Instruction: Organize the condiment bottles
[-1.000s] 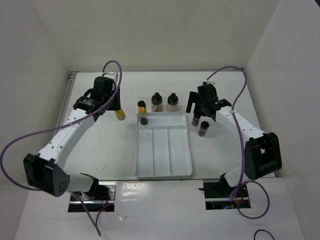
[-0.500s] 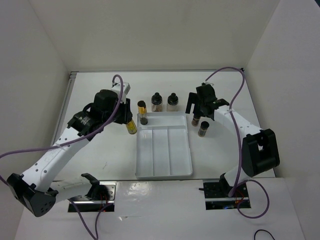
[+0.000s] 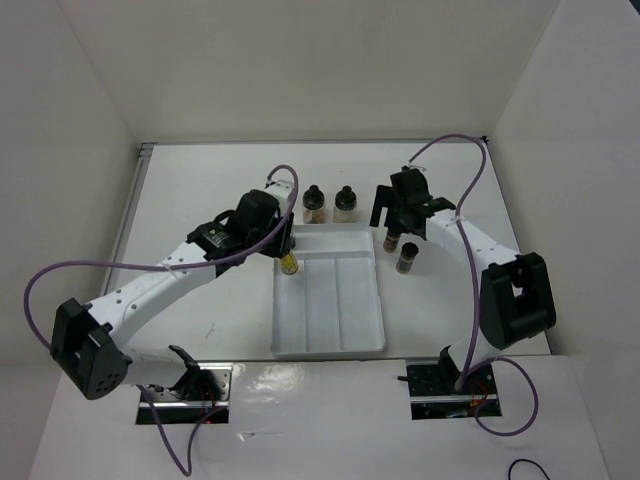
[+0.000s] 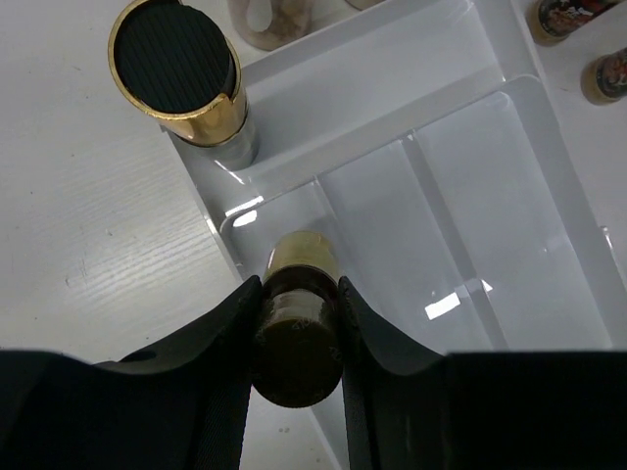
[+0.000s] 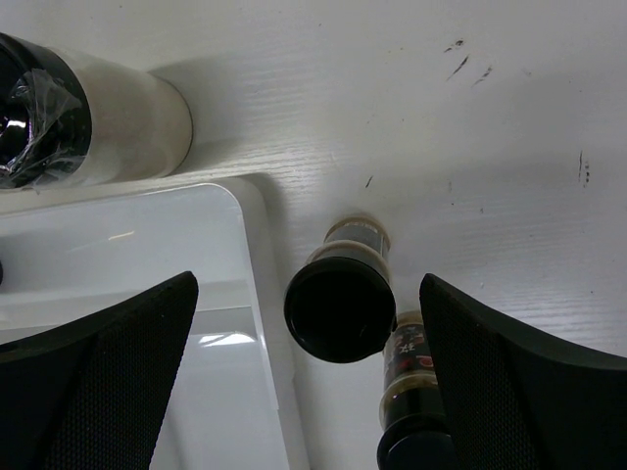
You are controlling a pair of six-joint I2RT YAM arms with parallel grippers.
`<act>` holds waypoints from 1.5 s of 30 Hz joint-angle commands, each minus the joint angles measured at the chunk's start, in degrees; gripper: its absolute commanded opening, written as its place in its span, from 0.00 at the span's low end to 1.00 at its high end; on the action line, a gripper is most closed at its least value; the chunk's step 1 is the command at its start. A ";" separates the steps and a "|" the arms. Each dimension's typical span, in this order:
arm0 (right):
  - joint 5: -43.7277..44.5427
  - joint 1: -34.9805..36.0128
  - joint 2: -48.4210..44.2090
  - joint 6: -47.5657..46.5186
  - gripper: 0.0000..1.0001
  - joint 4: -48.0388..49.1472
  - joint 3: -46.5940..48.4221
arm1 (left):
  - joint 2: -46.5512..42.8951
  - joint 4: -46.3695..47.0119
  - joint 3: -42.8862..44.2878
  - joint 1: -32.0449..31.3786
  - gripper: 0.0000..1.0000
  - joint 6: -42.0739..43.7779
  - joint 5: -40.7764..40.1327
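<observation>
Left pincer (image 4: 296,294) is clenched on an amber jar (image 4: 304,257), its jaws pressed against the jar's sides near the dark-capped top, which faces the wrist camera. The jar hangs bottom-down over the far end of the left long compartment of the white tray (image 3: 355,300), close to that compartment's far-left corner. Whether its base touches the tray floor I cannot tell.

Just beyond it, at the tray's far-left corner, a clear jar (image 4: 181,83) with a gold band around its ribbed black cap stands upright. It appears to be inside the cross compartment, though the wrist view leaves that a little uncertain. Past the tray's far rim, on the table (image 3: 200,200), a brown-filled jar (image 3: 313,204) and a pale jar (image 3: 345,203) stand side by side, both black-capped and near the rim.

Right pincer (image 5: 309,289) is released, its jaws spread wide. It hovers over a black-capped jar (image 5: 340,308) that stands upright on the table just off the tray's far-right corner. In the wrist view the cap sits between the jaws, apart from both. A labelled jar (image 5: 409,387) stands just beside it on the near side, beside the tray's right wall, and the two look close to touching.
</observation>
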 commanded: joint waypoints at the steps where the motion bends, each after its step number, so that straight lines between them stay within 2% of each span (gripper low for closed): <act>1: 0.60 0.17 0.90 0.36 0.98 2.87 1.31 | 1.58 7.29 0.41 -0.58 0.01 -2.07 -2.34; 5: 0.60 0.17 1.51 -0.16 0.98 2.87 1.31 | 3.86 8.35 0.41 -0.58 0.01 -2.07 -5.68; 13: 0.60 0.17 3.09 -0.69 0.98 3.40 1.31 | 6.95 9.49 -1.34 -0.58 0.04 -2.60 -6.29; 20: 0.60 0.17 3.09 -0.69 0.98 3.93 1.31 | 8.62 10.90 -3.19 -1.11 0.14 -3.13 -9.28; 21: 0.60 0.17 3.09 -1.22 0.98 3.93 1.31 | 8.62 10.90 -3.19 -1.63 0.17 -3.13 -9.29; 25: 0.60 -0.35 3.62 -1.22 0.94 3.93 1.31 | 8.62 10.90 -2.67 -1.64 0.42 -2.60 -9.29; 26: 0.60 -0.35 3.62 -1.22 0.94 4.45 1.31 | 8.62 10.90 -2.66 -1.64 0.55 -2.60 -9.29; 27: 0.60 -0.35 3.62 -1.22 0.94 4.46 1.31 | 8.62 10.38 -2.66 -2.25 0.61 -2.60 -9.29; 29: 0.60 -0.35 3.62 -1.22 0.94 4.46 1.31 | 8.62 9.76 -2.14 -2.25 0.68 -2.60 -9.29; 31: 0.60 -0.35 3.62 -1.22 0.92 4.46 1.31 | 8.10 8.97 -1.00 -2.25 0.83 -2.60 -9.29; 34: 0.60 -0.35 3.62 -1.22 0.89 4.46 1.31 | 6.00 7.39 -0.12 -2.78 0.97 -2.60 -10.52; 38: 1.21 -0.35 3.62 -0.69 0.89 2.08 1.83 | 2.91 5.19 2.34 -2.78 1.00 -2.60 -12.27; 43: 1.83 -0.35 3.62 -0.08 0.84 1.03 1.83 | -1.75 3.87 4.54 -2.78 1.00 -2.60 -13.32; 45: 2.44 -0.35 3.62 0.62 0.79 0.50 1.83 | -3.24 2.38 6.03 -2.78 1.00 -2.60 -13.33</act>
